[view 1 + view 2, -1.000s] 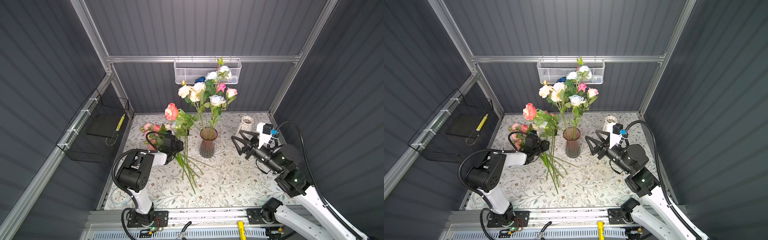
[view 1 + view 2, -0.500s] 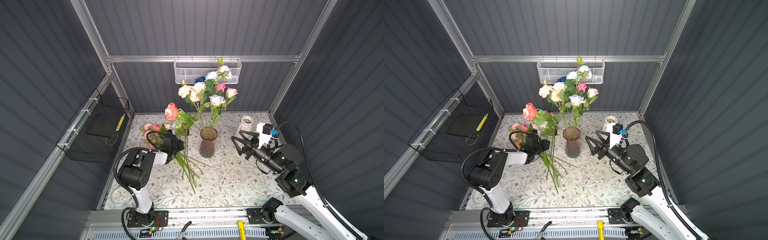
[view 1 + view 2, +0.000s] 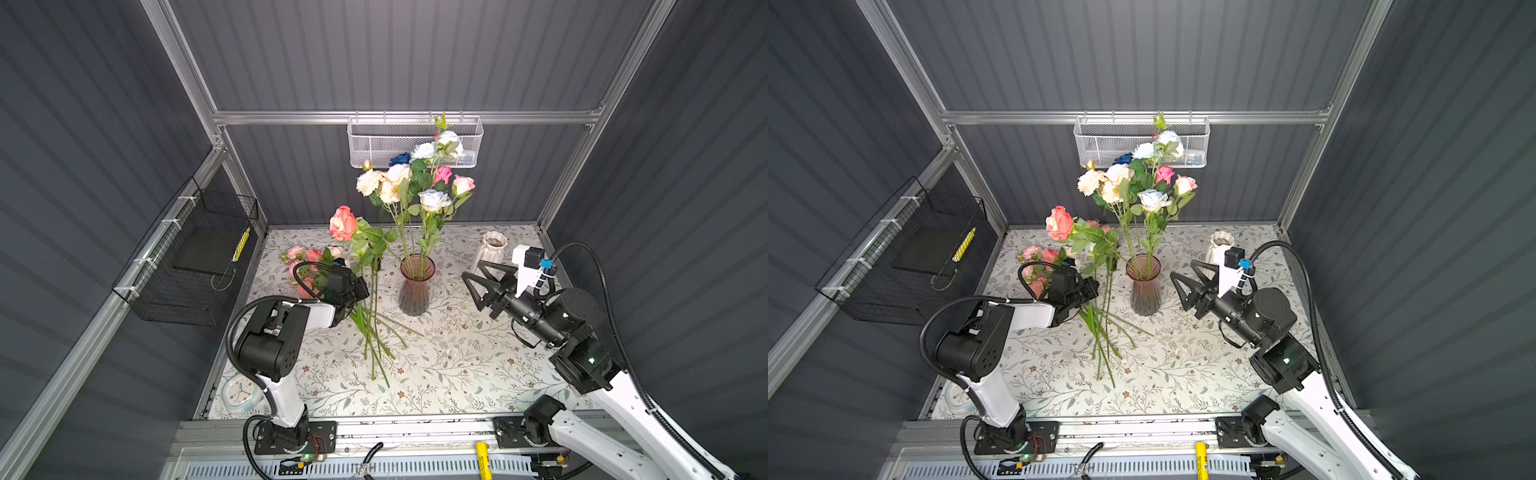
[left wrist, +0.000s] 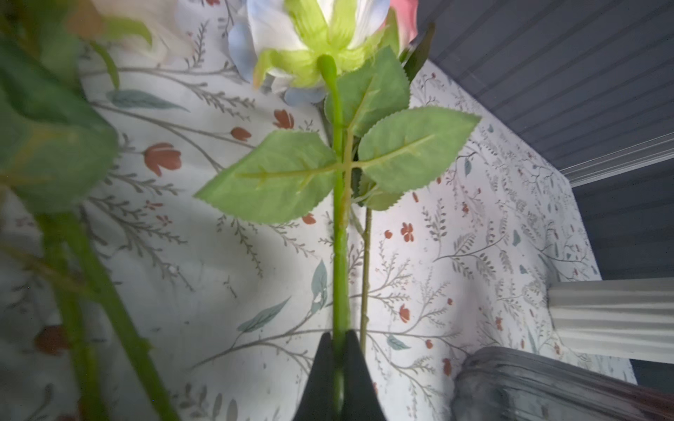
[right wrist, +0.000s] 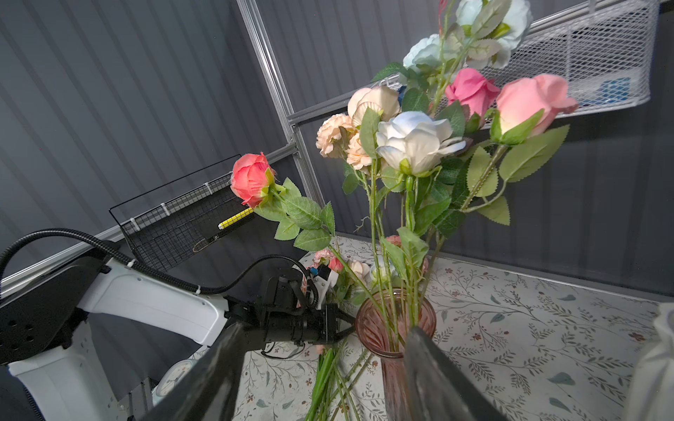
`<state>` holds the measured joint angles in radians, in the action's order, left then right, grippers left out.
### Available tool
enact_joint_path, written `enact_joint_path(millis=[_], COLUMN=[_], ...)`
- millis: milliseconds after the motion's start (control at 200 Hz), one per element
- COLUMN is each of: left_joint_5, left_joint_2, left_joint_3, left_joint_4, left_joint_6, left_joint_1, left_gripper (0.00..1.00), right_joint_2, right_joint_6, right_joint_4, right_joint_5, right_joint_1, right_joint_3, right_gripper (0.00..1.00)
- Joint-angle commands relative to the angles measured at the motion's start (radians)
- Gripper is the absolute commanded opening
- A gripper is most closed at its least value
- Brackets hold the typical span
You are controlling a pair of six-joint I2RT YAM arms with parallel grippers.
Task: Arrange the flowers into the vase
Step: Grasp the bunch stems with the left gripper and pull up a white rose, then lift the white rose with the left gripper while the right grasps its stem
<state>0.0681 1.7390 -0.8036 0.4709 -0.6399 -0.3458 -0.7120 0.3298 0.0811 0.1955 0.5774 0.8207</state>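
Note:
A pink ribbed glass vase [image 3: 417, 291] [image 3: 1145, 291] [image 5: 395, 328] stands mid-table holding several flowers [image 3: 432, 199] [image 5: 415, 142] with cream, pink and pale blue heads. More flowers [image 3: 376, 336] [image 3: 1102, 332] lie in a pile left of the vase, stems toward the front. A coral rose [image 3: 343, 222] [image 5: 251, 180] rises above the pile. My left gripper [image 3: 365, 289] [image 3: 1094, 286] [image 4: 339, 333] is shut on a green stem [image 4: 341, 255] that ends in a white rose head [image 4: 277, 32]. Right of the vase my right gripper [image 3: 471, 270] [image 3: 1183, 270] [image 5: 324, 330] hangs open and empty, pointing at the vase.
A white ribbed vase [image 3: 492, 249] [image 4: 612, 317] stands at the back right, behind my right gripper. A white mesh basket [image 3: 374, 143] hangs on the back rail and a black wire basket [image 3: 195, 257] on the left wall. A small clock [image 3: 241, 392] lies at the front left.
My left gripper has closed its jaws onto the stem in the pile. The right arm and the flowers in the vase have not moved.

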Motion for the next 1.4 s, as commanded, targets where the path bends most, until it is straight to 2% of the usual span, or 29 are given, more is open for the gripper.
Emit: enact_joint_path(millis=[0,130,380,490,605,725,810,905,980,1060,1135,1261,1396], left_joint_5=[-0.052,-0.136,-0.294,-0.331,-0.315,-0.237,-0.153,-0.006,0.131,0.252,0.355,0.469,0.539], left_joint_2=[-0.143,-0.322,-0.729,-0.911,-1.065,-1.148,-1.167,-1.147,-1.112,-1.081,-1.059,-1.037,-1.014], left_joint_3=[0.009,0.048,0.126,0.118,0.066,-0.066,-0.178,-0.292,-0.353,-0.37,-0.369,-0.341,-0.319], left_joint_4=[-0.018,-0.086,-0.338,-0.475,-0.584,-0.672,-0.714,-0.726,-0.702,-0.62,-0.541,-0.392,-0.286], left_joint_6=[0.006,0.0,-0.02,-0.003,0.026,0.072,0.115,0.149,0.145,0.112,0.078,0.019,-0.038], left_joint_1=[0.002,0.002,-0.004,-0.007,-0.007,-0.006,-0.007,-0.007,-0.006,-0.007,-0.007,-0.007,-0.007], left_gripper=[0.0,0.0,0.0,0.0,0.0,0.0,0.0,0.0,0.0,0.0,0.0,0.0,0.0], right_joint_2=[0.004,0.014,0.023,0.022,0.022,-0.009,-0.064,-0.154,-0.24,-0.345,-0.465,-0.622,-0.732], right_joint_6=[0.0,0.005,0.018,0.029,0.044,0.056,0.077,0.093,0.039,-0.035,-0.044,-0.037,-0.035], right_joint_4=[0.006,0.013,0.038,0.05,0.067,0.071,0.06,0.036,-0.033,-0.121,-0.152,-0.168,-0.174], right_joint_5=[0.007,0.007,0.019,0.025,0.045,0.129,0.285,0.427,0.45,0.434,0.475,0.551,0.61], right_joint_1=[-0.002,-0.001,-0.001,-0.001,0.0,-0.001,0.001,0.026,0.118,0.24,0.315,0.388,0.435], right_joint_3=[0.025,0.027,0.031,0.032,0.038,0.076,0.136,0.233,0.33,0.444,0.54,0.686,0.808], right_gripper=[0.71,0.71,0.71,0.71,0.71,0.72,0.71,0.69,0.69,0.7,0.71,0.71,0.71])
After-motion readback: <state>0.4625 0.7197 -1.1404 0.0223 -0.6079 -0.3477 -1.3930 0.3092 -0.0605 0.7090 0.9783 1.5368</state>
